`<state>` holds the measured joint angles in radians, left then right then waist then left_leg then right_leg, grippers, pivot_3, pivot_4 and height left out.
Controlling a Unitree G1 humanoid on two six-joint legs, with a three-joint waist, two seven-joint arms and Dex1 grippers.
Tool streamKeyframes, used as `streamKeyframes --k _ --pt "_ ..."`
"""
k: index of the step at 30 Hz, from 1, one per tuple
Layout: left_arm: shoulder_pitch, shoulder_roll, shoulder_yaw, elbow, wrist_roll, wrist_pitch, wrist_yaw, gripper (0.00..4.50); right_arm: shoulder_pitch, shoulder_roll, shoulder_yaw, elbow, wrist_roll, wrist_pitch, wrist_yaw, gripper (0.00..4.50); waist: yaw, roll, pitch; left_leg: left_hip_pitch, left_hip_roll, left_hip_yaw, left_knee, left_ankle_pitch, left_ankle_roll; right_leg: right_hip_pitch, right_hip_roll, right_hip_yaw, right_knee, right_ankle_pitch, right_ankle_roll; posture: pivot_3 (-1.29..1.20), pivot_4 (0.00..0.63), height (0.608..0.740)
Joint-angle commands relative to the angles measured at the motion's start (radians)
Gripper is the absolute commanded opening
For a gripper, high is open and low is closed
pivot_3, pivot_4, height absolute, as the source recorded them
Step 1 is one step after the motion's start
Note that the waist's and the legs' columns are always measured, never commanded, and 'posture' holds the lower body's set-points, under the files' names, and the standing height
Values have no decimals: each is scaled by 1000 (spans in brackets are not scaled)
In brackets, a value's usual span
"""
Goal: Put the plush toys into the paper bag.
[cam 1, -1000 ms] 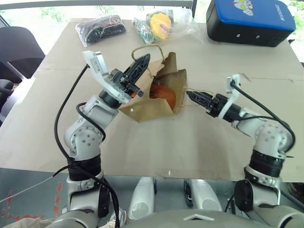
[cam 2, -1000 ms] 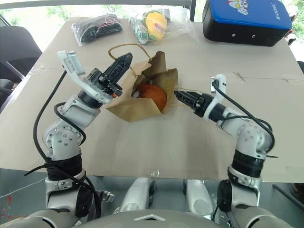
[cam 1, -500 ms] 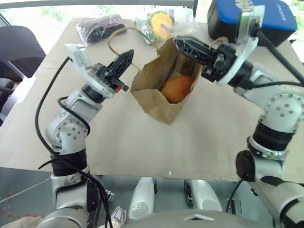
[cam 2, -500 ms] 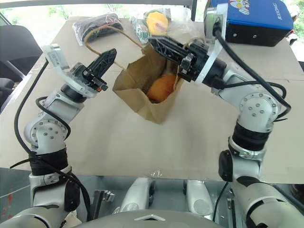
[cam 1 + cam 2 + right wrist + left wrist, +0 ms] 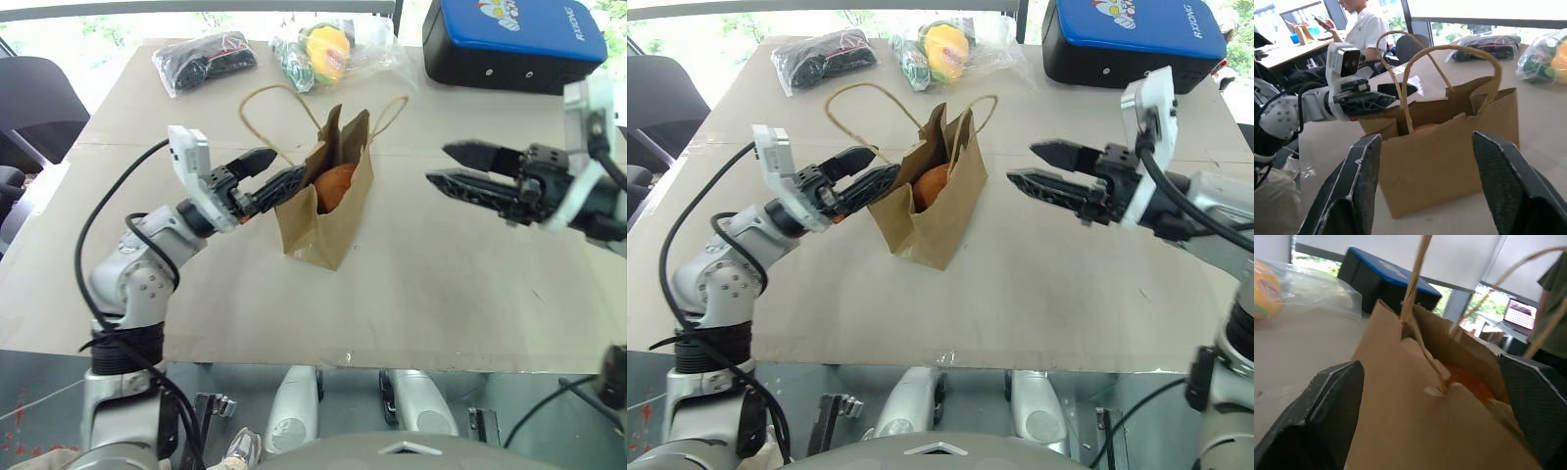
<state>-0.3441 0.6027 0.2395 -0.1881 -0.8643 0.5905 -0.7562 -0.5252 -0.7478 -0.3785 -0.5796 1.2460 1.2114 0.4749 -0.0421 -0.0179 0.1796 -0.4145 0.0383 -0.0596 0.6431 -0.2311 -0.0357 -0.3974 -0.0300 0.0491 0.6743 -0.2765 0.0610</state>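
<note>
The paper bag (image 5: 328, 201) now stands upright on the tabletop (image 5: 441, 284); both jaws have let go, the left wide open, the right half open, both empty; the orange toy (image 5: 335, 184) sits inside; the white chick is probably under it.

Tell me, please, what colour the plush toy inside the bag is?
Orange plush toy, clearest in the right eye view.

The left claw (image 5: 275, 173) points toward three o'clock, its black fingers spread apart. The right claw (image 5: 439, 164) is raised, pointing toward nine o'clock, black fingers (image 5: 468, 190) parted, holding nothing.
</note>
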Motion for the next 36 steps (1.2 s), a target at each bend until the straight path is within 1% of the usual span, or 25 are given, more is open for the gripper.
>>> streamKeyframes --k 1,3,5,7,8,10,12,15,17,19,21,24,27,29,33,36 --pt "60 78 83 -48 -66 48 -94 4497 65 -20 51 -80 -41 -61 29 2586 -2 0 0 0 0 0 0 0 0 0 0 0 0 0 0 0 150 740" --pt "113 109 107 -59 -61 49 -117 4500 99 -1 167 -98 -155 -124 35 2072 -4 0 0 0 1 0 0 0 0 0 1 1 0 0 0 0 150 740" --pt "166 122 121 -92 -54 50 -112 4500 118 28 323 -81 -318 -235 57 1222 -2 0 0 1 1 1 -1 0 0 0 1 1 0 0 0 0 150 740" --pt "220 118 129 -143 -46 42 -102 4500 112 82 463 -21 -458 -343 76 345 -2 0 0 1 1 1 -1 0 0 0 1 1 0 0 0 0 150 740" --pt "243 111 132 -174 -47 44 -84 4500 101 115 530 23 -529 -402 87 95 0 0 0 0 1 1 0 0 0 0 0 1 0 0 0 0 150 740" --pt "285 95 134 -232 -47 40 -51 4500 76 179 634 114 -639 -494 110 95 7 0 0 0 1 1 0 0 0 -1 0 1 -1 0 0 0 150 740" --pt "300 71 163 -260 -66 35 -4 4500 62 227 685 164 -688 -549 139 95 9 -1 0 -1 0 1 0 0 0 0 -1 1 -1 0 0 0 150 740" --pt "260 49 258 -226 -144 51 89 4500 51 271 704 185 -706 -573 174 95 10 -1 0 -1 0 0 0 0 0 0 -1 0 -1 0 0 0 150 740" --pt "228 65 315 -205 -235 87 125 4500 44 280 704 196 -715 -581 203 95 10 -1 0 -1 0 -2 0 0 0 0 -1 -2 0 0 0 0 150 740" --pt "214 77 347 -202 -307 120 150 4500 34 280 707 209 -730 -587 234 95 7 -1 0 -1 0 -2 0 0 0 0 -1 -2 0 0 0 0 150 740" --pt "220 92 374 -201 -381 152 154 4500 27 282 705 224 -743 -593 256 95 5 -1 0 0 0 -1 0 0 0 0 -1 -2 0 0 0 0 150 740" --pt "284 124 405 -225 -413 184 130 4500 8 288 700 247 -756 -602 285 95 2 -1 0 0 0 -2 0 0 0 0 -1 -2 0 0 0 0 150 740" --pt "390 141 401 -276 -350 170 87 4500 -8 299 689 253 -757 -604 304 95 -2 -1 0 1 0 -1 0 0 0 0 0 -1 0 0 0 0 150 740" --pt "438 129 352 -318 -283 140 78 4500 -20 316 690 264 -757 -606 311 95 -1 -1 0 1 1 -1 0 0 0 0 0 -1 0 0 0 0 150 740" --pt "432 70 223 -393 -184 90 131 4500 -40 356 723 308 -797 -630 321 95 13 -2 0 0 0 -1 0 0 0 0 -1 -2 0 0 0 0 150 740" --pt "412 17 132 -420 -99 48 177 4500 -63 401 746 368 -833 -659 329 95 11 -3 -1 0 0 -1 0 0 0 0 -1 -1 0 0 0 0 150 740"
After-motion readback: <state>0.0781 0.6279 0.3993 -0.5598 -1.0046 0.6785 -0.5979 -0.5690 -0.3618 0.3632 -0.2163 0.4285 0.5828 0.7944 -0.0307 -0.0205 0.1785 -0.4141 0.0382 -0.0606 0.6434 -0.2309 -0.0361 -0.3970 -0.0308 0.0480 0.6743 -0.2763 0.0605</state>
